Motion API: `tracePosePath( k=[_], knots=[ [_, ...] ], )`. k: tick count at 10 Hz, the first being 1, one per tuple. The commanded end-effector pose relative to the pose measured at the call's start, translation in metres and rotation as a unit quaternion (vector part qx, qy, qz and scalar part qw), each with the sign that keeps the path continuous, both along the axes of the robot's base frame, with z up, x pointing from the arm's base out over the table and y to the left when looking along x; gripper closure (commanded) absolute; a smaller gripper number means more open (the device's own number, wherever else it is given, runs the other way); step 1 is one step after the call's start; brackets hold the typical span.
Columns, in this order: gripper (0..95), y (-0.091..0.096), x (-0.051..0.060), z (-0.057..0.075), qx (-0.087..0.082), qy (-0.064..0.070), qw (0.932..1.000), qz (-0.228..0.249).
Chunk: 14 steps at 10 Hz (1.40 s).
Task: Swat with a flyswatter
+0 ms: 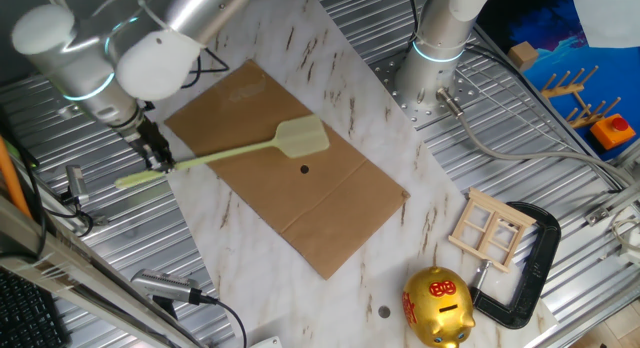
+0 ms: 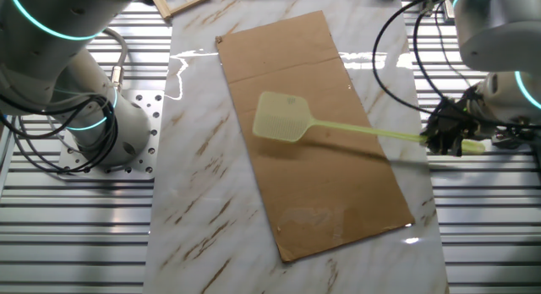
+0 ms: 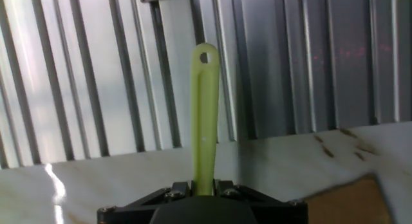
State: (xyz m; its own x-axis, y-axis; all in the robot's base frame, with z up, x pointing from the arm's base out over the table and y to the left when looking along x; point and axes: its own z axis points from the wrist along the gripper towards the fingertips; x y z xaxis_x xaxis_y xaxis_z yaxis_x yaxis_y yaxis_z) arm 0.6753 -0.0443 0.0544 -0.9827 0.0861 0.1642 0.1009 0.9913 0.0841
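Observation:
The pale yellow-green flyswatter (image 1: 230,151) is held over the brown cardboard sheet (image 1: 330,203). Its squarish mesh head (image 1: 302,137) hangs above the sheet near a small dark spot (image 1: 304,169). My gripper (image 1: 158,160) is shut on the handle near its end, at the sheet's left edge. In the other fixed view the gripper (image 2: 445,138) grips the handle at the right, with the head (image 2: 281,117) over the cardboard (image 2: 338,176). In the hand view the handle end (image 3: 205,114), with its hanging hole, sticks out past the black jaws over the metal slats.
A gold piggy bank (image 1: 438,305), a black C-clamp (image 1: 530,263) and a small wooden frame (image 1: 490,231) lie at the front right. The arm's base (image 1: 437,63) stands at the back. Cables (image 1: 190,293) run along the front left. Ribbed metal (image 1: 90,258) surrounds the marble top.

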Motion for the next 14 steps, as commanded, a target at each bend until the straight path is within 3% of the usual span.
tracePosePath(
  k=[1,4,9,10,11,12,14],
  knots=[
    [95.0,-0.013,-0.019,-0.003,-0.012,0.0,0.9999,0.003],
    [95.0,-0.024,-0.034,-0.008,-0.014,0.007,0.9991,-0.039],
    [95.0,-0.034,-0.033,-0.017,-0.007,0.006,0.9994,-0.033],
    [76.0,-0.033,-0.032,-0.017,-0.006,0.001,0.9998,-0.017],
    [76.0,-0.033,-0.032,-0.018,-0.006,0.0,0.9999,-0.013],
    [57.0,-0.032,-0.031,-0.018,-0.005,-0.003,1.0,-0.006],
    [57.0,-0.031,-0.031,-0.017,-0.001,-0.002,0.9998,0.017]
  ],
)
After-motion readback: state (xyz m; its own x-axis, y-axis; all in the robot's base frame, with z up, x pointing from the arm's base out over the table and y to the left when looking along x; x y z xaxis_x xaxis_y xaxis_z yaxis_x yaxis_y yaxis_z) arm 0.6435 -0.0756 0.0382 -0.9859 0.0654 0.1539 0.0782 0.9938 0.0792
